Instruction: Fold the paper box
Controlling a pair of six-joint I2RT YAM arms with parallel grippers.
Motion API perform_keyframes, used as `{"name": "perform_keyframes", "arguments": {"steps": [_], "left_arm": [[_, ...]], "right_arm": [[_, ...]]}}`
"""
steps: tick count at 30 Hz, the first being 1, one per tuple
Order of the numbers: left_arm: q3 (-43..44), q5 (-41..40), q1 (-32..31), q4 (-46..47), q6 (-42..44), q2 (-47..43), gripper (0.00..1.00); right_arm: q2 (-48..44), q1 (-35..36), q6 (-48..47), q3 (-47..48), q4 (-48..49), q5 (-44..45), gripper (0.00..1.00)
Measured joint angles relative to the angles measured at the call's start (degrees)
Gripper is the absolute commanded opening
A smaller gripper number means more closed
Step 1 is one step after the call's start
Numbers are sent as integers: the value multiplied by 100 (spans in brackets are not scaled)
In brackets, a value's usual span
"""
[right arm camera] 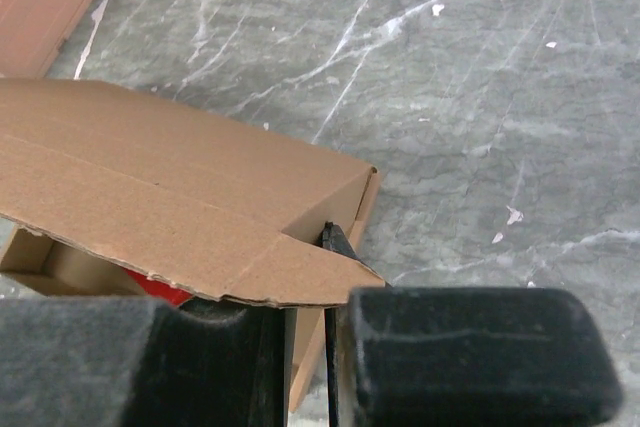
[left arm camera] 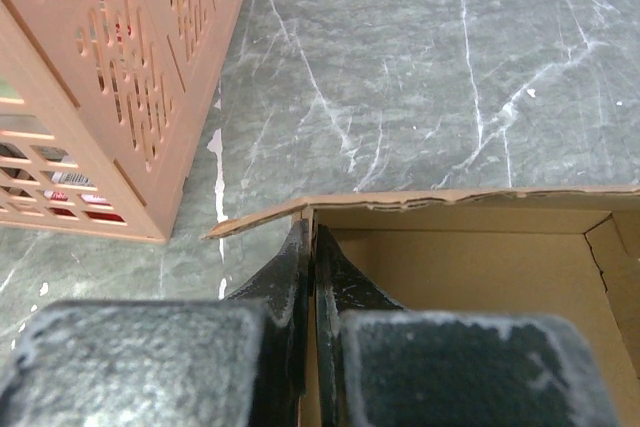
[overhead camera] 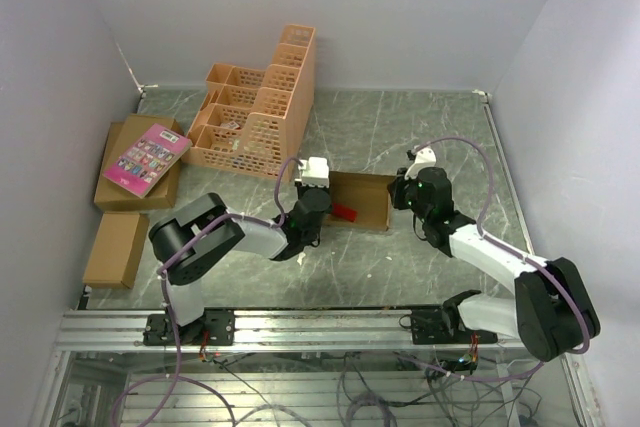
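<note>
Bare table (overhead camera: 430,137) lay free beyond the paper box (overhead camera: 370,197), but the orange crate (overhead camera: 255,117) stood near its far-left corner, and the left gripper (left arm camera: 312,247) and right gripper (overhead camera: 398,192) blocked its 2 ends.

A shallow brown corrugated-cardboard paper box (overhead camera: 362,199) sits mid-tabletop (overhead camera: 420,137), with a small red object (overhead camera: 343,212) inside. The left gripper (left arm camera: 312,239) straddles its left wall and the right gripper (right arm camera: 331,239) its right. An orange plastic lattice crate (overhead camera: 255,112) stands behind-left. Two brown closed cartons line the left edge: the farther carton (overhead camera: 118,193) under a pink book (overhead camera: 147,157), the nearer carton (overhead camera: 117,249) bare.
</note>
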Motion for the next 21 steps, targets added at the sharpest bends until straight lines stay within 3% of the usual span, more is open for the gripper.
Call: {"name": "perform_keyframes", "arguments": {"steps": [10, 21], "left_arm": [[-203, 42, -72, -13, -22, -87, 7], [-286, 48, -81, -24, -11, -131, 7]], "right_arm": [[-201, 7, -109, -2, -424, -251, 14], [96, 4, 264, 0, -157, -284, 14]]}}
